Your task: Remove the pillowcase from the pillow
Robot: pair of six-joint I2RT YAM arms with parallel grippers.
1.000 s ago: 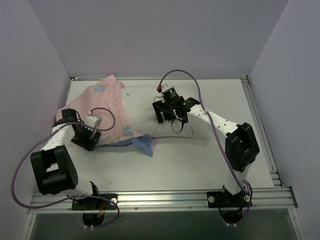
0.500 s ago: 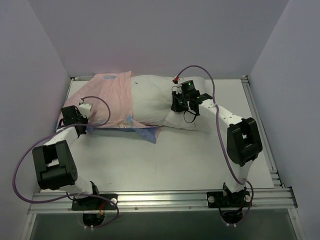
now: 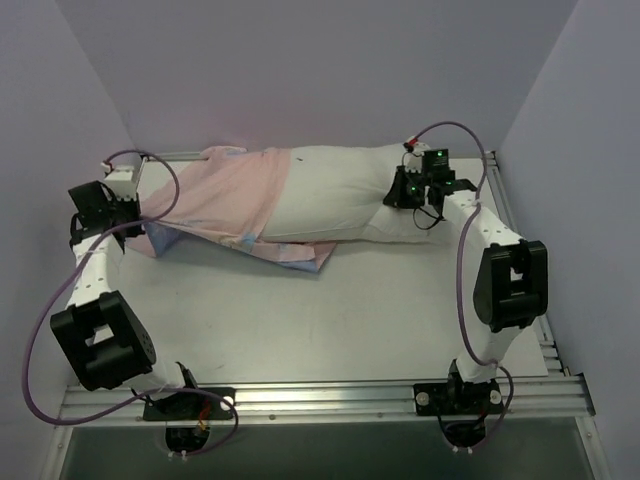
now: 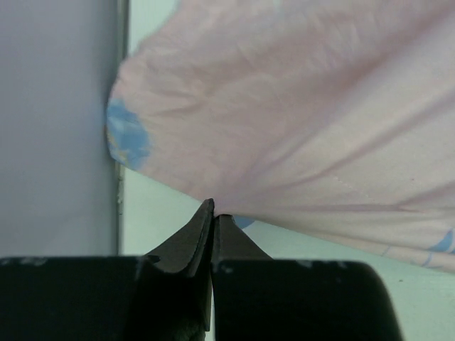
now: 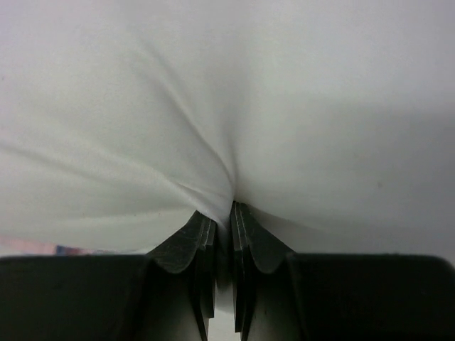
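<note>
A white table (image 3: 330, 320) is lying mid-frame under soft, even light. A pale lilac back wall (image 3: 320, 70) is closing off the top, a left wall (image 3: 50, 120) and a right wall (image 3: 590, 130) are slanting down the edges, and a metal rail (image 3: 330, 398) is running along the bottom.

The left arm (image 3: 88, 268) stretches toward the far left corner and the right arm (image 3: 478, 222) toward the far right (both bent at the elbow). The left gripper (image 4: 212, 213) and right gripper (image 5: 231, 209) are pinched tight.

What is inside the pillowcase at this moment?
The pillow enters the pillowcase from the right, and its right part lies bare outside. The fabric hides how far in the pillow reaches.
</note>
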